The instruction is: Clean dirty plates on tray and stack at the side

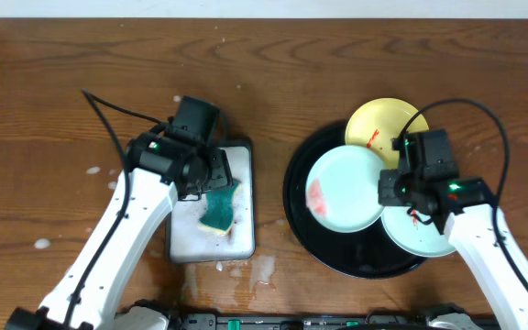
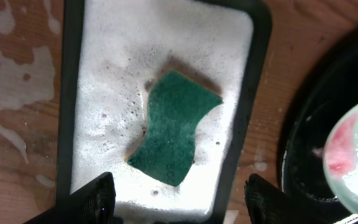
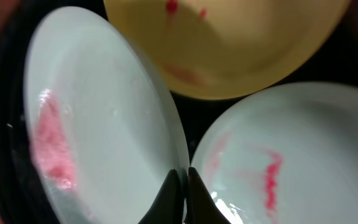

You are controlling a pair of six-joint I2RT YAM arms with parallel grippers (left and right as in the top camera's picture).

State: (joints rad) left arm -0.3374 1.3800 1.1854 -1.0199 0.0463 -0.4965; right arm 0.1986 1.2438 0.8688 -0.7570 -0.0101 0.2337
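The black tray [image 1: 302, 229] holds three dirty plates. My right gripper [image 3: 183, 190] is shut on the rim of a mint-green plate [image 1: 342, 192], tilted up, with a pink smear [image 3: 51, 146]; it also shows in the left wrist view [image 2: 356, 158]. A pale yellow plate [image 1: 379, 124] lies at the tray's back [image 3: 229, 43]. A second mint-green plate [image 1: 420, 236] with red smears lies under the right wrist [image 3: 291, 162]. My left gripper [image 2: 179, 199] is open above the green sponge [image 2: 173, 127], not touching it.
The sponge [image 1: 220, 206] lies in foam in a white, black-rimmed sponge tray [image 1: 246, 229] left of the black tray. Foam splashes [image 1: 264, 268] spot the wooden table near it. Arm cables arch over the table.
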